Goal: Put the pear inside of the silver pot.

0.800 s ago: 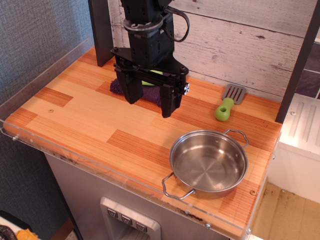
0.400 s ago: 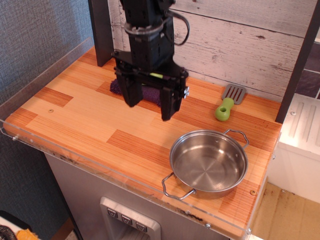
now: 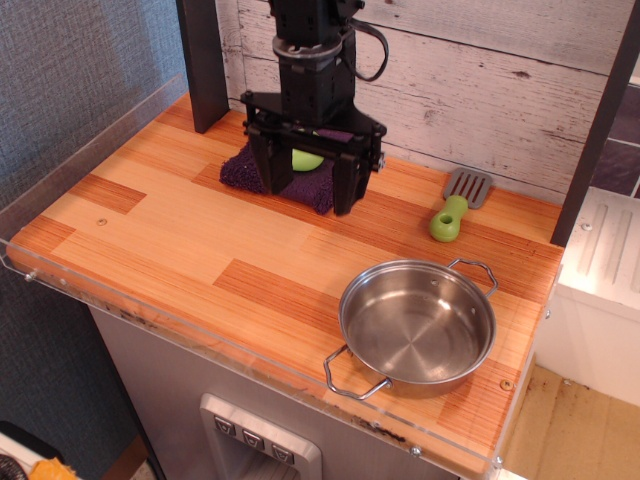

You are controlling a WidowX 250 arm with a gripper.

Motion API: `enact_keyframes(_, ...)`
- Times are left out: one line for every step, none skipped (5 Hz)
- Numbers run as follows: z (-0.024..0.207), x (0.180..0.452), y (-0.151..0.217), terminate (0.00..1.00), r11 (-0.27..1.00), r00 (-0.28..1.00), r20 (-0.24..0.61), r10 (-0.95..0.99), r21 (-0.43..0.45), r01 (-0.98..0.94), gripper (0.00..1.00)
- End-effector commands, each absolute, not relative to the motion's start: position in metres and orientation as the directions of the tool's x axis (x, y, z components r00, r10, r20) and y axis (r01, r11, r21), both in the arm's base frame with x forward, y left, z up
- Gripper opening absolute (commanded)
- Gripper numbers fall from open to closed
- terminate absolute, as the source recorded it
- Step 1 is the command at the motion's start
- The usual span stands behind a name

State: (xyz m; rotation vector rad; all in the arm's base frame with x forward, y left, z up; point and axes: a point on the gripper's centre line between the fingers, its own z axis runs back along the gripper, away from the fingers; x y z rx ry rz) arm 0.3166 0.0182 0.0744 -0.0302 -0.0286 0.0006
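The claw (image 3: 309, 198) is seen spread wide, its two dark fingers (image 3: 269, 172) hovering above and in front of the pear (image 3: 306, 159) without visibly touching it. The pear is found on a purple cloth (image 3: 240, 168) at the rear of the worktop (image 3: 170, 240), near the whitewashed plank wall (image 3: 480, 80). Only a small light-green patch is exposed between the fingers, so its long axis and pointing direction cannot be told. The silver pot (image 3: 417, 325) is placed upright and well apart at the front right corner, its loop handles set front-left and back-right. A green-handled spatula (image 3: 457, 205) is laid behind it.
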Motion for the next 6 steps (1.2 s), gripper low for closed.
enact_keyframes(0.085,0.361,0.037,0.00,0.998,0.994,0.108,0.002,0.057,-0.008,1.00)
enact_keyframes(0.094,0.377,0.053,0.00,0.997,0.991,0.134,0.027,0.070,-0.036,1.00)
enact_keyframes(0.097,0.389,0.064,0.00,0.996,0.988,0.151,0.032,0.077,-0.044,1.00)
enact_keyframes(0.087,0.395,0.072,0.00,0.996,0.990,0.132,0.041,0.078,-0.052,1.00)
enact_keyframes(0.073,0.394,0.080,0.00,0.996,0.993,0.105,0.061,0.064,-0.068,1.00)
enact_keyframes(0.054,0.388,0.081,0.00,0.996,0.996,0.065,0.062,0.066,-0.066,1.00)
